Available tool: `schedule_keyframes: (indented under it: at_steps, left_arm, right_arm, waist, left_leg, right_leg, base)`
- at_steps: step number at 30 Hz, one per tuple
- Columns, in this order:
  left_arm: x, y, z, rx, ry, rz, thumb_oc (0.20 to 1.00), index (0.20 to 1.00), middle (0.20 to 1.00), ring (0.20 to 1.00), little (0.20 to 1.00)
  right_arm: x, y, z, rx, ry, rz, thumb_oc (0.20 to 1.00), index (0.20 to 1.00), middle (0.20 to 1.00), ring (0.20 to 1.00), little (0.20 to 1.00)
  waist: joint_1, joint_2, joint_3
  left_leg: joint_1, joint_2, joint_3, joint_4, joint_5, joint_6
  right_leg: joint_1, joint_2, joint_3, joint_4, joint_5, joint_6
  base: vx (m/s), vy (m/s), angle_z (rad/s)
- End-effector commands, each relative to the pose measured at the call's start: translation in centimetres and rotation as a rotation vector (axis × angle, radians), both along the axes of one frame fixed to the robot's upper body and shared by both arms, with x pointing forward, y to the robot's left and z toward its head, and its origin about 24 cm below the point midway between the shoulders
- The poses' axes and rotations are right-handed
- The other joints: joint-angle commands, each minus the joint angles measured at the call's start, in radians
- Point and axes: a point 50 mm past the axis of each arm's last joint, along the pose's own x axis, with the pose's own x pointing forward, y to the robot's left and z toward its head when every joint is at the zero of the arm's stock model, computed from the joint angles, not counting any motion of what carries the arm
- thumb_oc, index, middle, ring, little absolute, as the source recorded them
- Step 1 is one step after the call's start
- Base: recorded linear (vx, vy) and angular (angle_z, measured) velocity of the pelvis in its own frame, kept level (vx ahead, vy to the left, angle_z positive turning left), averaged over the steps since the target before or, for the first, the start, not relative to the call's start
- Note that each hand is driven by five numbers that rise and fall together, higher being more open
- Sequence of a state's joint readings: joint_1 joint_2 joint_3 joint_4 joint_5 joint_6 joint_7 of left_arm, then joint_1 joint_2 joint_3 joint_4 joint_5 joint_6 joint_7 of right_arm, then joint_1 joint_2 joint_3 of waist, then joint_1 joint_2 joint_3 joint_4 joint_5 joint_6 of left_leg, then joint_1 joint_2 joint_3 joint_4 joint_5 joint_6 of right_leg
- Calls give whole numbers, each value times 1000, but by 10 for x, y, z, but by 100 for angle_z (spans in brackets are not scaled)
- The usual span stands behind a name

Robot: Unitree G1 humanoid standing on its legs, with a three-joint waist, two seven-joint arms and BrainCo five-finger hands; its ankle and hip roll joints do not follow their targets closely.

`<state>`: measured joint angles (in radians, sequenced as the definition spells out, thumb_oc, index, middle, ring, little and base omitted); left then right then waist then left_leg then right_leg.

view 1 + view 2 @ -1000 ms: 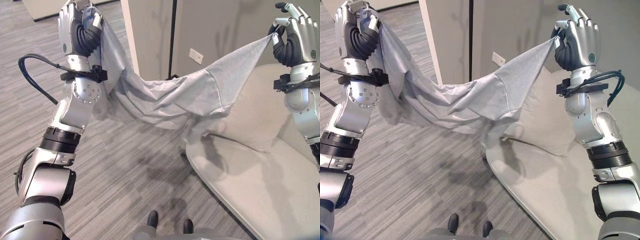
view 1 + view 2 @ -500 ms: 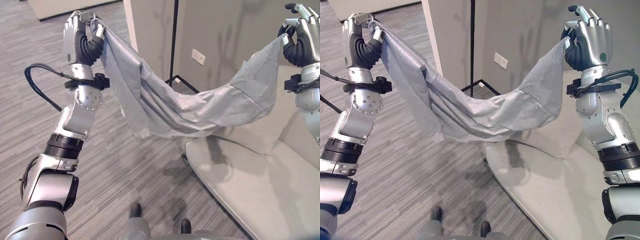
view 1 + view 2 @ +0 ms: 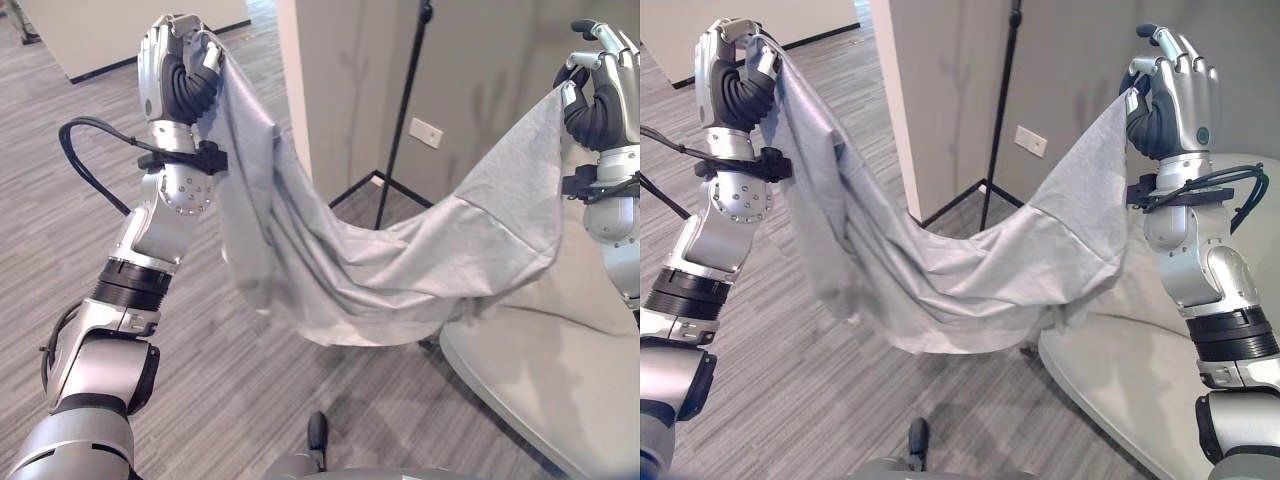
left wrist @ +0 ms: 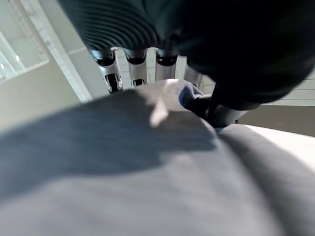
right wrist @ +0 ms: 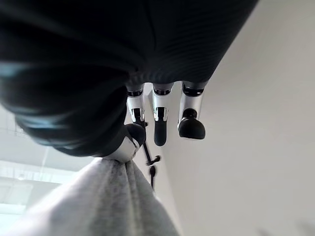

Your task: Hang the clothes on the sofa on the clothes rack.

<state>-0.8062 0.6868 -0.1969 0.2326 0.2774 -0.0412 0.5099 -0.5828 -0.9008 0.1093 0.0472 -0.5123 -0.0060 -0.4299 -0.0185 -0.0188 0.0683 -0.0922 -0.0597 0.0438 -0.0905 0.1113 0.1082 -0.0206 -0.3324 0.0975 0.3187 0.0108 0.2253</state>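
Grey cloth [image 3: 380, 270], one light garment, hangs in a deep sag between my two raised hands in the left eye view. My left hand [image 3: 178, 70] is clenched round one end of it, high and well to the left of the black rack pole [image 3: 400, 120]. My right hand [image 3: 598, 95] pinches the other end, high and to the right of that pole. The lowest fold of the cloth hangs in front of the pole's foot, above the striped grey floor [image 3: 230, 400]. A pale sofa [image 3: 560, 390] lies right of the pole, below my right hand, and the cloth hangs clear of its seat. Behind the pole stands a beige wall [image 3: 340, 90] with a white socket plate [image 3: 426, 133] just right of the pole.

Right eye view: the same sling of cloth, left hand [image 3: 735, 75] gripping one end left of the pole [image 3: 1000, 110], right hand [image 3: 1170, 100] gripping the other end to its right, sofa [image 3: 1140, 390] beneath that arm.

Left wrist view: my fingers [image 4: 113, 73] curl over a bunched edge of cloth [image 4: 147, 172], with the thumb pressed against it.

Right wrist view: my thumb [image 5: 133, 135] nips a gathered point of cloth [image 5: 113, 196] while the fingers [image 5: 189, 123] above it are bent and free of the fabric.
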Motion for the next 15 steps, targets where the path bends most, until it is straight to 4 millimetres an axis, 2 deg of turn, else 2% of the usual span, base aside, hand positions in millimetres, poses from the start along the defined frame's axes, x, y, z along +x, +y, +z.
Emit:
schedule_keyframes:
  at_steps: [1, 2, 3, 4, 5, 10, 11, 13, 15]
  left_arm:
    - [-8, -4, 34, 19, -131, -25, 200, 200, 200, 200, 200]
    - [-10, -4, 36, 27, -137, -28, 200, 200, 200, 200, 200]
    - [-11, -4, 35, 27, -136, -29, 200, 200, 200, 200, 200]
    - [-11, -4, 35, 26, -136, -28, 200, 200, 200, 200, 200]
    - [-13, -2, 32, 20, -134, -28, 200, 200, 200, 200, 200]
    - [-14, -2, 27, 24, -118, -26, 200, 200, 200, 200, 200]
    - [-14, -2, 27, 24, -118, -26, 200, 200, 200, 200, 200]
    - [-13, -4, 20, 7, -101, -40, 200, 200, 200, 200, 200]
    - [-13, -5, 17, -6, -94, -46, 200, 200, 200, 200, 200]
  right_arm:
    - [-1, -5, 32, -11, -112, -37, 200, 200, 200, 200, 200]
    - [-1, -6, 31, -13, -103, -38, 200, 200, 200, 200, 200]
    - [-1, -6, 30, -20, -98, -38, 200, 200, 200, 200, 200]
    - [0, -5, 31, -21, -97, -37, 200, 200, 200, 200, 200]
    - [-1, -5, 27, -21, -85, -33, 200, 200, 200, 200, 200]
    - [-2, -6, 23, -27, -69, -26, 200, 200, 200, 200, 200]
    - [-3, -6, 23, -27, -69, -26, 200, 200, 200, 200, 200]
    - [-5, -9, 19, -25, -49, -29, 200, 200, 200, 200, 200]
    - [-8, -10, 18, -27, -46, -26, 200, 200, 200, 200, 200]
  waist:
    - [13, -16, -87]
    - [6, -13, -79]
    - [2, -12, -73]
    - [2, -9, -72]
    - [-12, -11, -56]
    - [-35, -18, -24]
    - [-37, -21, -21]
    - [-44, -34, -41]
    - [-46, -36, -46]
  left_leg:
    - [10, 68, 62, 3, -82, -166]
    - [29, 60, 62, 3, -94, -158]
    - [45, 53, 56, 3, -103, -154]
    - [48, 56, 56, 3, -107, -154]
    - [83, 43, 47, 3, -124, -143]
    - [146, 38, 21, 3, -156, -131]
    - [143, 35, 21, 3, -146, -131]
    - [174, 40, 18, 3, -179, -137]
    - [184, 47, 19, 3, -179, -141]
  right_leg:
    - [24, 129, -72, -279, 81, -40]
    - [3, 186, -110, -326, 39, -47]
    - [-16, 215, -110, -339, 36, -53]
    - [-14, 218, -110, -338, 35, -54]
    - [-59, 265, -97, -362, 45, -58]
    - [-128, 316, -78, -383, 90, -56]
    - [-130, 313, -80, -384, 100, -57]
    - [-84, 307, -86, -404, 87, -68]
    - [-76, 304, -88, -404, 94, -73]
  base:
    - [244, 168, 20]
    - [259, 123, 3]
    - [205, 71, -9]
    - [246, 44, 2]
    - [176, 21, 21]
    - [223, -44, 18]
    - [283, -148, 17]
    - [255, -143, 19]
    - [126, -102, 13]
